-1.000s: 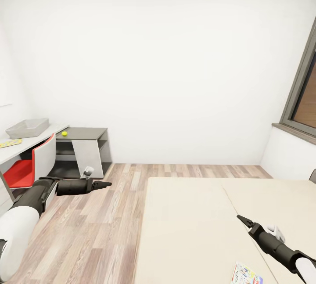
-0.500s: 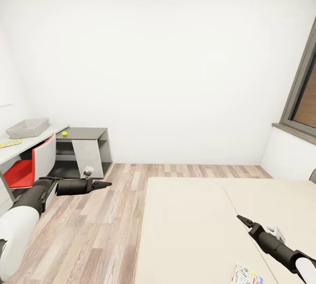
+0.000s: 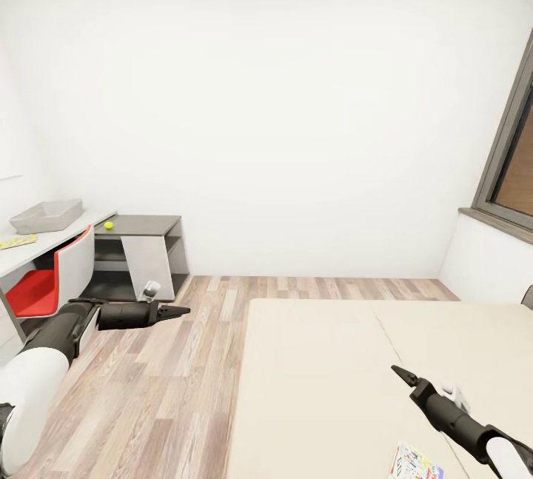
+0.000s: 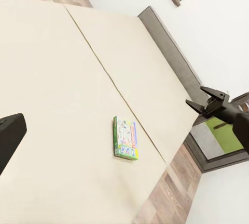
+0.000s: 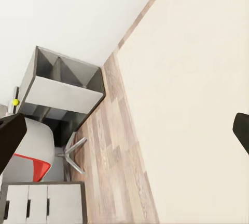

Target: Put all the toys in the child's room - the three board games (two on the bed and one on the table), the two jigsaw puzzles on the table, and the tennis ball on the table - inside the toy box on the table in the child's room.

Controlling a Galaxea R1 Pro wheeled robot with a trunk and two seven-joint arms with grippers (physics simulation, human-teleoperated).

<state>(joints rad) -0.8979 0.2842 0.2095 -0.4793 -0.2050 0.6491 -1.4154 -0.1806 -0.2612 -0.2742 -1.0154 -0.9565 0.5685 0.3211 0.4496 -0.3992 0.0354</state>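
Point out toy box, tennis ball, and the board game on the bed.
toy box (image 3: 46,215): head view, on its near sloping wall.
tennis ball (image 3: 109,225): head view, centre of the ball.
board game (image 4: 125,137): left wrist view, middle of its cartoon cover.

Bed (image 3: 326,383) spread wide and flat ahead, only board game (image 3: 414,462) lying at near edge. Open plank floor (image 3: 170,390) ran between bed and table (image 3: 44,246). Red chair (image 3: 52,283) blocked table front.
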